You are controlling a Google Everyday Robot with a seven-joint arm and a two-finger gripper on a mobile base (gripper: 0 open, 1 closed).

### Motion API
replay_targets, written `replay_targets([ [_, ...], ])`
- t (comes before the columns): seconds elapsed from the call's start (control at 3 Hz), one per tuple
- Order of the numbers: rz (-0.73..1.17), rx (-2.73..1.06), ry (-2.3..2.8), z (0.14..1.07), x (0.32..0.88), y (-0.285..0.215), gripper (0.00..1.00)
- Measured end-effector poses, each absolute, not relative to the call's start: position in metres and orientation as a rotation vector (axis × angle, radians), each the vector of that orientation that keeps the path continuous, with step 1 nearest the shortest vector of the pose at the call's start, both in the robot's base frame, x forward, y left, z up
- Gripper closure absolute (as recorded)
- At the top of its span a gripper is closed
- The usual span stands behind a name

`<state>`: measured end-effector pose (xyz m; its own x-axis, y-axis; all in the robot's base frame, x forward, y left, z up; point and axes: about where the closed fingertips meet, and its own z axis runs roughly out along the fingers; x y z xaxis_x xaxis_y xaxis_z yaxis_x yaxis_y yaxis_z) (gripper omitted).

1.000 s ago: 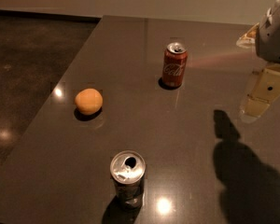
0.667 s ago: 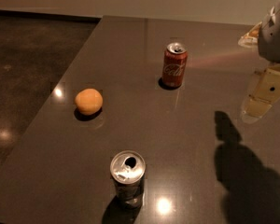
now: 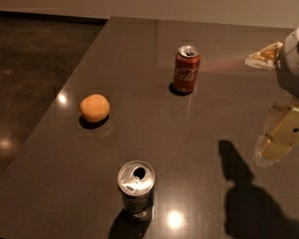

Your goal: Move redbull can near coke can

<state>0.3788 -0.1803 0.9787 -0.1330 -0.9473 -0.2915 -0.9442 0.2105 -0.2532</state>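
The redbull can (image 3: 136,187) stands upright near the table's front edge, its silver top with the pull-tab hole facing up. The coke can (image 3: 186,69), red with white script, stands upright farther back, right of centre. My gripper (image 3: 270,99) hangs above the table at the right edge of the view, right of the coke can and far from the redbull can. Its two cream fingers (image 3: 278,136) are spread apart with nothing between them.
An orange (image 3: 94,108) lies on the left part of the dark table (image 3: 199,148), between the two cans and to their left. The table's left edge runs diagonally, with dark floor (image 3: 25,83) beyond it. The arm's shadow (image 3: 249,198) falls at the front right.
My gripper has shifted a little lower in the view, toward the front of the table. Both cans and the orange have not moved.
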Motion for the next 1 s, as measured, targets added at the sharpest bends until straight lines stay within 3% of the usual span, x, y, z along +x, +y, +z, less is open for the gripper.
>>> replay_targets([
  [1.0,0.177,-1.808,1.973,0.962,0.309,-0.085,0.00],
])
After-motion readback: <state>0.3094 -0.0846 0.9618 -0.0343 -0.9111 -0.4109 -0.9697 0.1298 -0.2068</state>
